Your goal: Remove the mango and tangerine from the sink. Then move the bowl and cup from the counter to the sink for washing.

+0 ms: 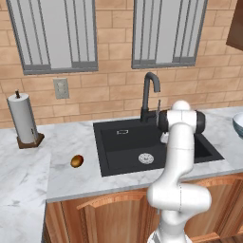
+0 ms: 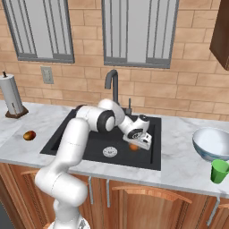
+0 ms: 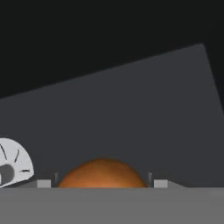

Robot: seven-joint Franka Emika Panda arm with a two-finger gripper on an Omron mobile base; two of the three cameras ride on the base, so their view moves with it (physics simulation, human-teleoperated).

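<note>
You are viewing a kitchen: marble counter (image 1: pixel 28 166), black sink (image 1: pixel 121 142) with tap (image 1: pixel 149 95), wooden cabinets (image 1: pixel 109 218), paper-towel roll (image 1: pixel 22 118).

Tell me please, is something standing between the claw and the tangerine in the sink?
Nothing visible does. In the hand view the tangerine sits directly between the two fingertips of the claw, low in the sink. The drain lies off to one side.

Both base cams sit behind the arm, one off to the left and one to the right, looking down over the same black sink (image 1: pixel 126 142) and marble surface (image 2: pixel 188 172). The hand cam's way closer, low inside the basin near the silver drain (image 3: pixel 12 168).
</note>
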